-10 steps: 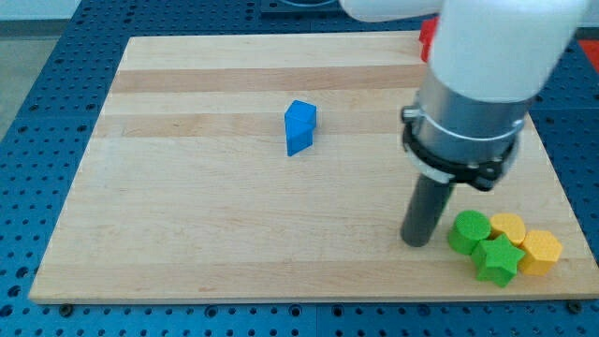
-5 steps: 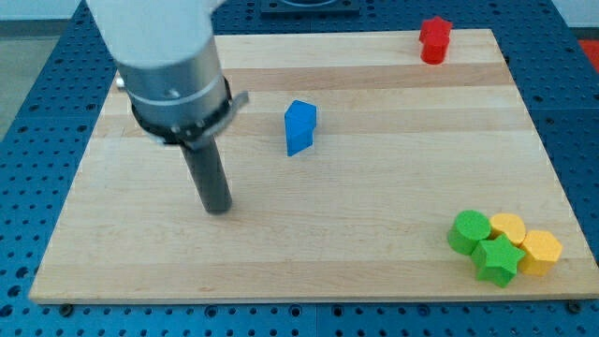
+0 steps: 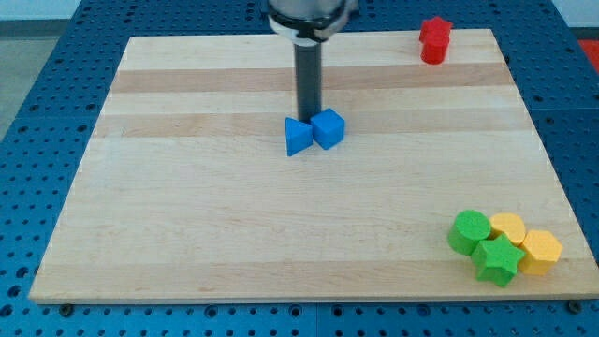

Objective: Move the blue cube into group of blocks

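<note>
The blue cube sits just above the board's middle, touching a blue triangular block on its left. My tip stands right behind the two, at the seam between them, on the side towards the view's top. The group of blocks lies at the view's bottom right: a green cylinder, a green star, a yellow block and a yellow hexagon, all packed together. The blue cube is far from that group.
A red star block stands against a red cylinder at the view's top right corner of the wooden board. Blue perforated table surrounds the board.
My tip swung from the lower right, across to the board's left, then up to behind the blue blocks. The blue cube now shows to the right of the blue triangular block.
</note>
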Controlling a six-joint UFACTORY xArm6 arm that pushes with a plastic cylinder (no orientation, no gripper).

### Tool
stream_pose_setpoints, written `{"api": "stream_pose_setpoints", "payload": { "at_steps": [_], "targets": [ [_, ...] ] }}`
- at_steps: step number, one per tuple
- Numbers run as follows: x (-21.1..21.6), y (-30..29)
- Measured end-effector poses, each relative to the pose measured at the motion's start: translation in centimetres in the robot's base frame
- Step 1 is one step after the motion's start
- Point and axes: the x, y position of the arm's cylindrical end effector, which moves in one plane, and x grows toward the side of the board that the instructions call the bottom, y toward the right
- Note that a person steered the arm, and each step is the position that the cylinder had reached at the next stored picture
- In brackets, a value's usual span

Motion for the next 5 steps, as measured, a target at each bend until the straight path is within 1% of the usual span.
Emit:
{"api": "stream_pose_setpoints", "payload": {
  "at_steps": [2, 3, 4, 5],
  "targets": [
    [2.9, 6.8],
    [3.8, 5.9],
    [4.3, 1.7],
    [5.1, 0.5]
  ]
}}
